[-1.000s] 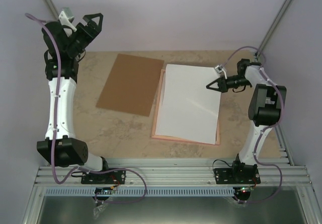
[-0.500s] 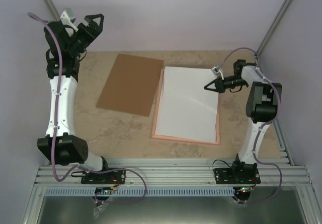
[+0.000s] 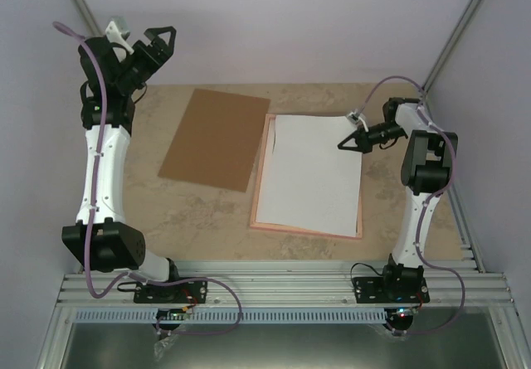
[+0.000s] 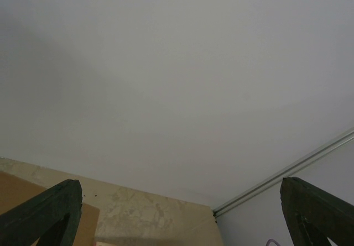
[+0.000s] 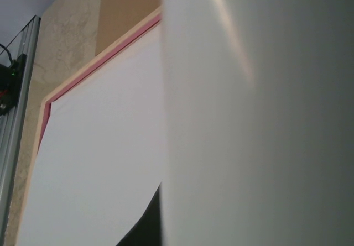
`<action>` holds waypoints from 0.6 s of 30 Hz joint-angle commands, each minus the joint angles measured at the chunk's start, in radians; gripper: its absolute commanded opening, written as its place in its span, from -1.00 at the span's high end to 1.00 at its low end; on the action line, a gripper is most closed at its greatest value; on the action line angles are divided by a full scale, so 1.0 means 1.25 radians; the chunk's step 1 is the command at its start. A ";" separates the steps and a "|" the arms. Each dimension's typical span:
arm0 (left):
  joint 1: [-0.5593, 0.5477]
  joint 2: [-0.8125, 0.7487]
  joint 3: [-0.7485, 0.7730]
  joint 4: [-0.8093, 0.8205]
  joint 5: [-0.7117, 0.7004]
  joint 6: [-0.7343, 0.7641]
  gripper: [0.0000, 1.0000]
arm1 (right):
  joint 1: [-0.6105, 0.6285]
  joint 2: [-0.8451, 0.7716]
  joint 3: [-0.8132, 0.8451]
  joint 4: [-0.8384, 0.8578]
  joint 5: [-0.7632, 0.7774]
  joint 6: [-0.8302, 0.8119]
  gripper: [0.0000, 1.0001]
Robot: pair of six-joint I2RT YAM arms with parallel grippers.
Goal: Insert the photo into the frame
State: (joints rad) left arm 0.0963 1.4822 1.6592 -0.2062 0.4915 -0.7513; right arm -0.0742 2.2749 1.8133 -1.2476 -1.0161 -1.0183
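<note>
Photo [image 3: 309,174] lies white side up on the frame [image 3: 304,230], print not visible, so calling it the photo is my read. It covers nearly the whole opening, with a pink rim showing round it and a thin dark gap at its far-left edge. The right gripper [image 3: 342,143] is at the sheet's right edge near the far corner. Its jaws look pinched onto that edge, and the right wrist view is half filled by a blurred white surface up close, which fits paper held at the camera. The left gripper [image 3: 153,44] is raised by the back wall, well away from everything, jaws spread wide and holding nothing. A brown backing board [image 3: 216,137] lies flat on the tabletop [image 3: 199,211], just left of the frame.

Handling, as a judgement: the photo is thin paper, very light and floppy. Lifted from one side it will likely sag and bow, and a hard or deep grip could crease it. The best hold is a shallow pinch at an edge or corner, keeping it low and dragging rather than hoisting. The frame looks light too and may slide if the sheet catches its rim.
</note>
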 commanded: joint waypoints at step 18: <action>-0.021 0.013 -0.034 0.004 -0.013 0.026 -0.99 | 0.017 -0.045 -0.033 -0.013 -0.037 -0.082 0.99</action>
State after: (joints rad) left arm 0.0719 1.4986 1.6276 -0.2073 0.4866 -0.7326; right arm -0.0444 2.2749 1.7874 -1.2507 -1.0428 -1.0531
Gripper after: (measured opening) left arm 0.995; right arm 0.022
